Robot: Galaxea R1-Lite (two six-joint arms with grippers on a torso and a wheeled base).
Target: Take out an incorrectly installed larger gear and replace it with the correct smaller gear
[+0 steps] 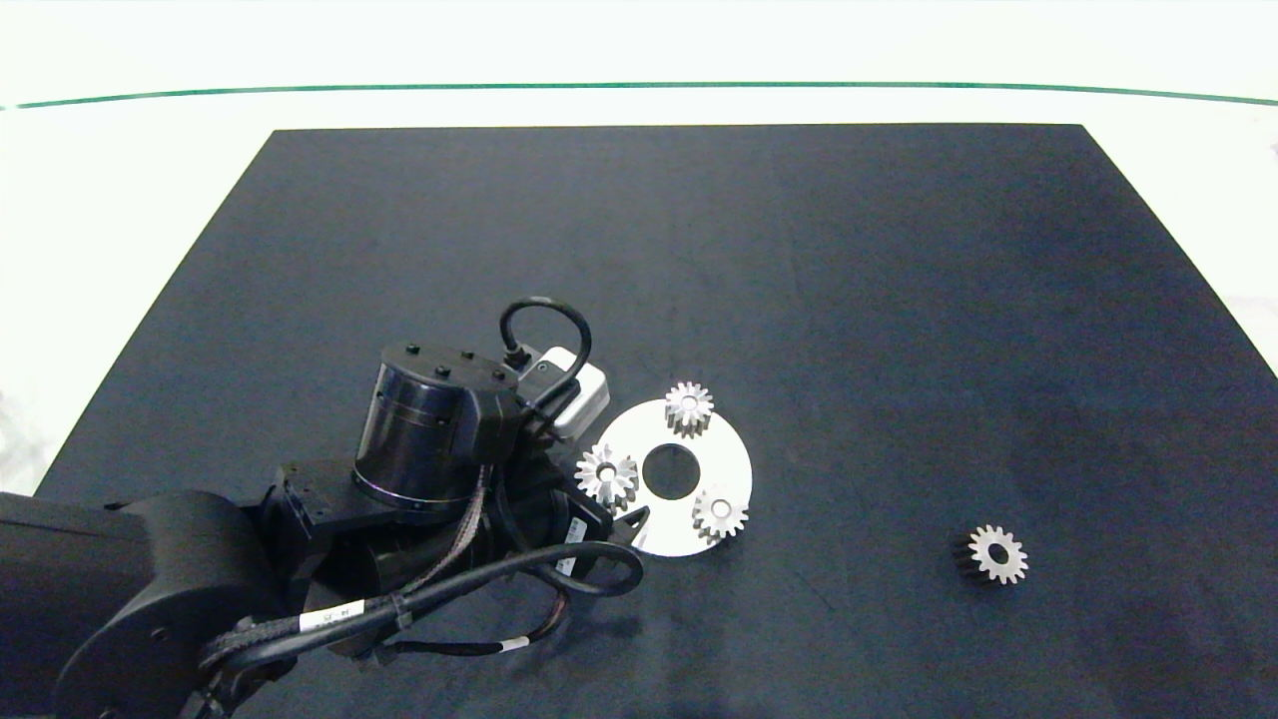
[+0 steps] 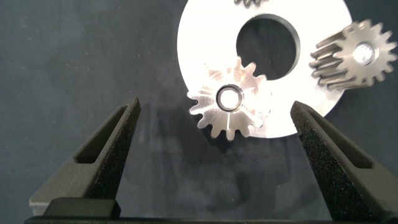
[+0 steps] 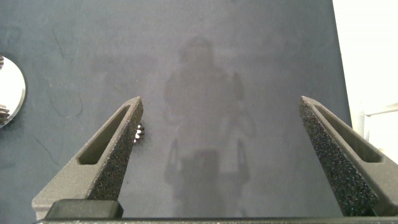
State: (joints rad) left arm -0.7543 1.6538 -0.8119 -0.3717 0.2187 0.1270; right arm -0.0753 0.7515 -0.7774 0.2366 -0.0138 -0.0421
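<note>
Larger gear (image 2: 229, 99) sits on the rim of the round silver plate (image 1: 734, 467), at the edge nearest the left arm, its bore over a peg and its axis upright. In the left wrist view it lies ahead of the left gripper (image 2: 214, 118), centred between the two fingers (image 2: 115, 140), which stand wide apart and touch nothing. The coming move turns on this: the fingers must go forward to straddle the gear before closing. Two narrower gears (image 1: 689, 407) (image 1: 720, 513) share the plate, around its open centre hole. Smaller gear (image 1: 996, 554) lies alone on the dark tabletop (image 1: 899, 300), well apart from the plate. The right gripper (image 3: 217, 124) hangs over bare mat, fingers wide and empty.
</note>
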